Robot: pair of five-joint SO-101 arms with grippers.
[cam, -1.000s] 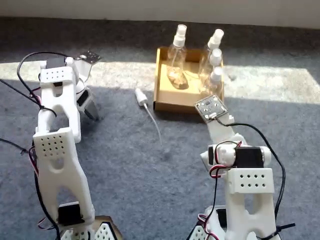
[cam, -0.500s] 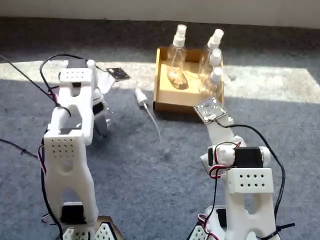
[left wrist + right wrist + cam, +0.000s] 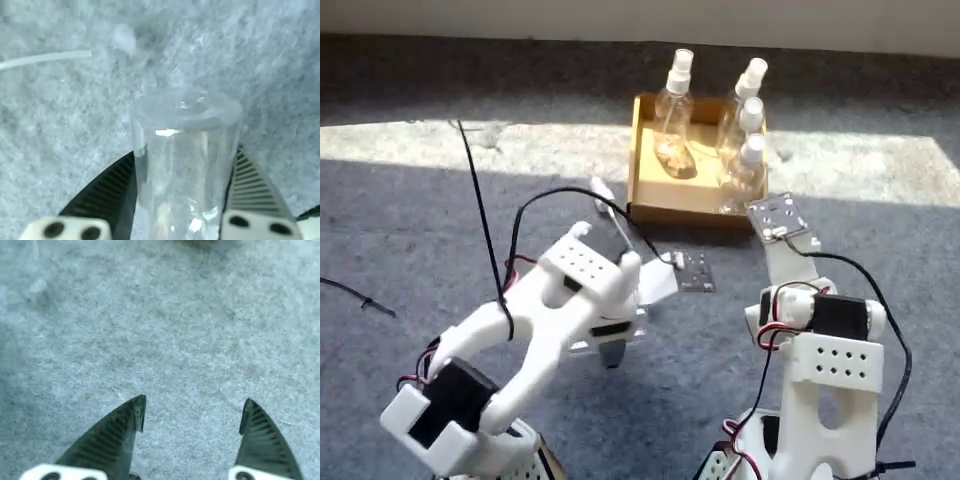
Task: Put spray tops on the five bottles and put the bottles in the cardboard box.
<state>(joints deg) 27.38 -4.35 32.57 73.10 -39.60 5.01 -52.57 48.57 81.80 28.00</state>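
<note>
While left gripper (image 3: 186,159) clamped capless clear plastic bottle (image 3: 185,150) over grey carpet (image 3: 420,230), right gripper (image 3: 192,412) sat spread, empty. Bottle likely light, thin-walled, slick: gentle squeeze. White spray top (image 3: 602,196) lay beside brown cardboard box (image 3: 642,160): grab head, not tube.

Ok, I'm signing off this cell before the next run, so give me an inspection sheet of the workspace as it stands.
Surface: grey carpet, sunlit band across its far part.
Job's things: cardboard box holding four upright bottles with spray tops on; a fifth clear bottle in the left gripper; one loose spray top lying on the carpet beside the box.
Clutter: black cable end on the carpet at the left edge.
Grippers: left gripper shut on the clear bottle; right gripper open above bare carpet.
Cables: thin black cable leading to the left arm; red and black wires at the right arm.
Surroundings: pale wall beyond the carpet.
</note>
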